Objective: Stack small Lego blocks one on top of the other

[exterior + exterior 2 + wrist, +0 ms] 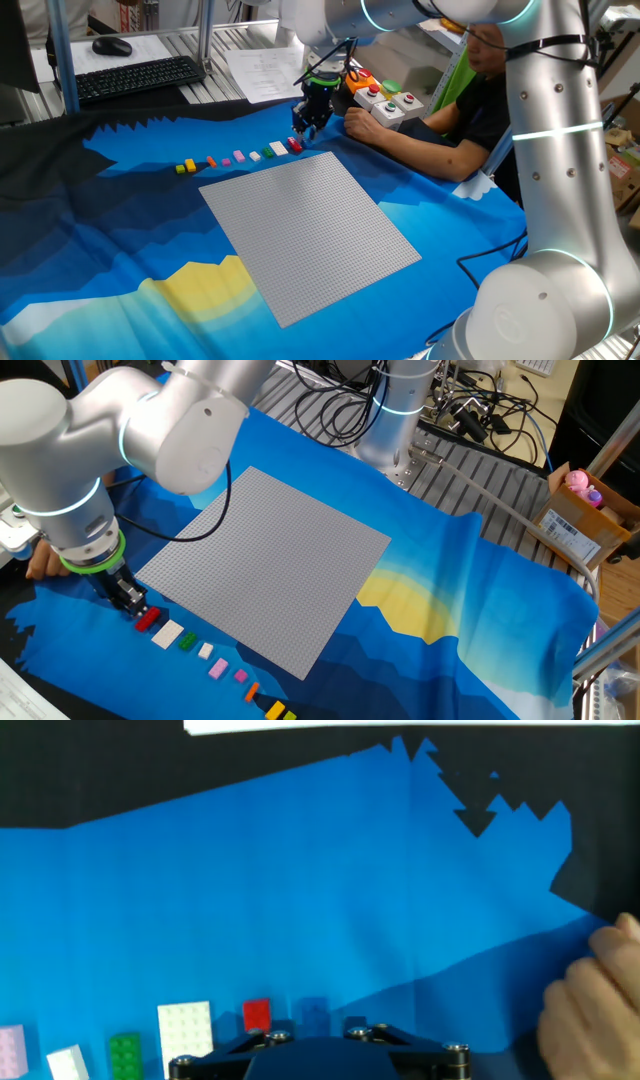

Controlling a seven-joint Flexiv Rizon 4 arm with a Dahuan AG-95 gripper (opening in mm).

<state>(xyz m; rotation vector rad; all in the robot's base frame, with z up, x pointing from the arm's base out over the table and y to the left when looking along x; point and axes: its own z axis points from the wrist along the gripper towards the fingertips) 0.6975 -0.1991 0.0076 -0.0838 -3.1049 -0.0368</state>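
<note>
Beside baseplate (310, 232) edge: pincer (305, 128) (low).

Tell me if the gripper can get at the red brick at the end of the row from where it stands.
Probably yes. The gripper stands low right beside the red brick, pointing down, and nothing lies between them; the white brick sits on the far side.

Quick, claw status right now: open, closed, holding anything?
Claw: down at the cloth by the red block at the end of the row; it is partly open and holding nothing.
</note>
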